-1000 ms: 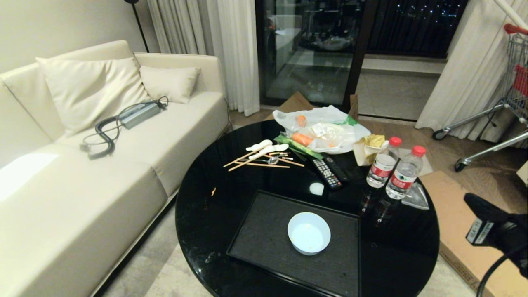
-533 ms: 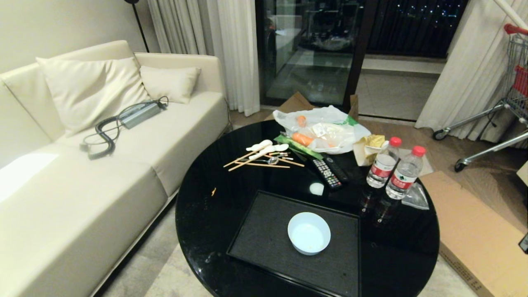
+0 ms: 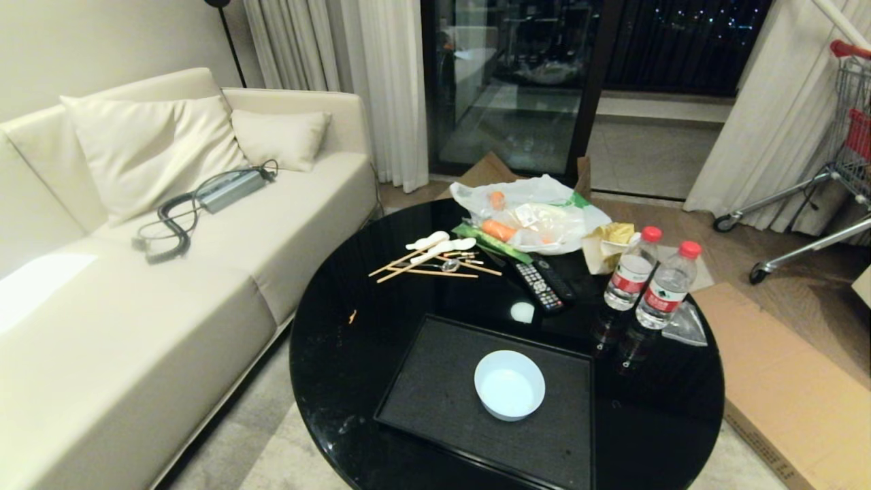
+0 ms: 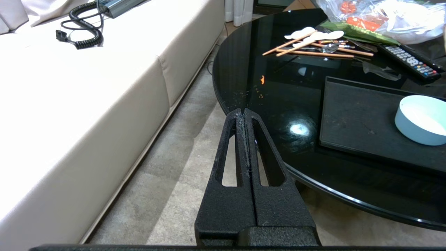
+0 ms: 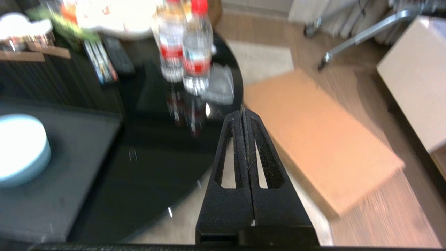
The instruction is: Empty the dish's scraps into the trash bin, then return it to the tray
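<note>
The pale blue-white dish (image 3: 510, 384) stands upright on the black tray (image 3: 435, 388) at the near side of the round black table; its inside looks bare, and no scraps show in it. The trash bin is out of view. Neither arm is in the head view. My left gripper (image 4: 243, 111) is shut and empty, high above table level beside the table's left edge, with the dish (image 4: 420, 120) and tray (image 4: 355, 118) off to its side. My right gripper (image 5: 243, 111) is shut and empty, beside the table's right edge, away from the dish (image 5: 21, 153) and tray (image 5: 69, 164).
Two water bottles (image 3: 650, 279), a remote (image 3: 541, 286), chopsticks (image 3: 422, 262) and a plastic bag with carrots (image 3: 537, 214) crowd the table's far side. An orange crumb (image 3: 352, 316) lies left of the tray. A flat cardboard box (image 3: 782, 381) lies on the floor at right, a sofa (image 3: 136, 306) at left.
My right arm, at the head view's right edge a second ago, has drawn back out of that view. The dish and tray have not moved.
</note>
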Tool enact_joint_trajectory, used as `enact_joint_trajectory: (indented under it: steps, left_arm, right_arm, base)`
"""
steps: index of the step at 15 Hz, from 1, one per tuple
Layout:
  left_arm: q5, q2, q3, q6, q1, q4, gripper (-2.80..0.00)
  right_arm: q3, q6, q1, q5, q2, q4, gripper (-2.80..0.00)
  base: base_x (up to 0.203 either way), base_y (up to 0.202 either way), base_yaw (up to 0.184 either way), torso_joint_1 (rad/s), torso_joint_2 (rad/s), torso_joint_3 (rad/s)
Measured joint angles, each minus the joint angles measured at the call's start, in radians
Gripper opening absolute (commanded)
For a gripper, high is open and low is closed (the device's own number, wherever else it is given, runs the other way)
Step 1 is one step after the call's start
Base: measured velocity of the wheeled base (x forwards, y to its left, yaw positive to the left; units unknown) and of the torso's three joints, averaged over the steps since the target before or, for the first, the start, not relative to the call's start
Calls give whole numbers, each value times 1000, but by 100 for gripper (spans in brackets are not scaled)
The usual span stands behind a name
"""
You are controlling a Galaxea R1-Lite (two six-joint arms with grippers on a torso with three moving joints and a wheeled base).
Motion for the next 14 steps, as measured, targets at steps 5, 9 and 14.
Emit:
enact_joint_trajectory:
  steps: [5,9,14]
  left_arm:
    - [0,0,0,0,0,0,-280]
    - [0,0,0,0,0,0,-280]
    - [0,0,0,0,0,0,-280]
  right_arm:
    - [-2,-7,4,18,-227,258,-280]
    - [-4,-26,18,199,-451,413,-280]
    - [0,-23,21,233,-528,443,-280]
  base:
    - [0,0,0,0,0,0]
    - [0,0,0,0,0,0]
    - [0,0,0,0,0,0]
